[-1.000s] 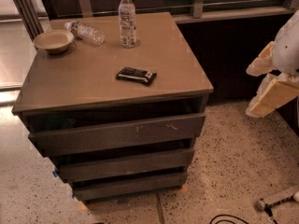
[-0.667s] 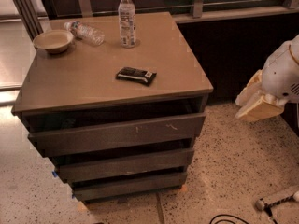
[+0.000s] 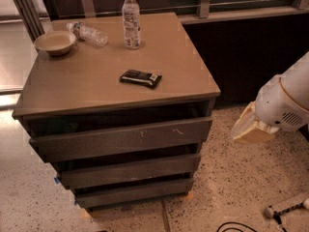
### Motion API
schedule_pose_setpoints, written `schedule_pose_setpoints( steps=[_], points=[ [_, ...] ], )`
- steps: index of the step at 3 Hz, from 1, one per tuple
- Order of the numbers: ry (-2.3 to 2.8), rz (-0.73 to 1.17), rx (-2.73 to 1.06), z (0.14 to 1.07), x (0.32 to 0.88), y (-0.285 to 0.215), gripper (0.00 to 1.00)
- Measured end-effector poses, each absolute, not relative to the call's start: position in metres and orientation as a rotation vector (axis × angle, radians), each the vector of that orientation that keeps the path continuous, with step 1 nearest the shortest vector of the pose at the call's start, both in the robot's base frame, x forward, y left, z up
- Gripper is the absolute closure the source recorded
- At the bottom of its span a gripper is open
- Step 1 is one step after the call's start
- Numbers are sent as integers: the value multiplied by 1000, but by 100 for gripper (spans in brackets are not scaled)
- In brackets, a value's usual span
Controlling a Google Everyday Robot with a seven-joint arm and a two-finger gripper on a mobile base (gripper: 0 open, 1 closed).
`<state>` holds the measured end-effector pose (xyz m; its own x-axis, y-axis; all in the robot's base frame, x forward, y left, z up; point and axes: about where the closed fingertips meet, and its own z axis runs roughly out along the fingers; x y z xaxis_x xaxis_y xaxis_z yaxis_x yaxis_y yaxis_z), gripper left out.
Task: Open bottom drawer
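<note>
The drawer cabinet (image 3: 116,81) stands in the middle of the camera view with three dark grey-brown slab fronts. The bottom drawer (image 3: 133,192) is the narrowest front, lowest, just above the floor, and its front sits about in line with the others. The middle drawer (image 3: 130,170) is above it, and the widest top drawer (image 3: 120,138) has pale scratch marks. My gripper (image 3: 250,128) is at the right, pale beige, hanging from the white arm (image 3: 285,100), well to the right of the cabinet and about level with the top drawer. It touches nothing.
On the cabinet top are a bowl (image 3: 54,42), a lying bottle (image 3: 88,32), an upright bottle (image 3: 131,19) and a dark wrapped bar (image 3: 140,78). A dark wall panel (image 3: 241,52) stands behind right. A cable (image 3: 236,226) and a small tool (image 3: 285,209) lie on the speckled floor.
My arm and gripper have moved left and downward, closer to the cabinet's right side. The drawers and the things on top have not moved.
</note>
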<state>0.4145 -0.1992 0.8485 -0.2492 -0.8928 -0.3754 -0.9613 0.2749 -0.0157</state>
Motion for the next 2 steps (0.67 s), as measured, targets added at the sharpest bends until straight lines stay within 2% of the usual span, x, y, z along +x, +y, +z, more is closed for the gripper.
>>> schedule_pose_setpoints(
  steps=[2],
  points=[
    [2166, 336, -1678, 825, 419, -193, 100]
  ],
)
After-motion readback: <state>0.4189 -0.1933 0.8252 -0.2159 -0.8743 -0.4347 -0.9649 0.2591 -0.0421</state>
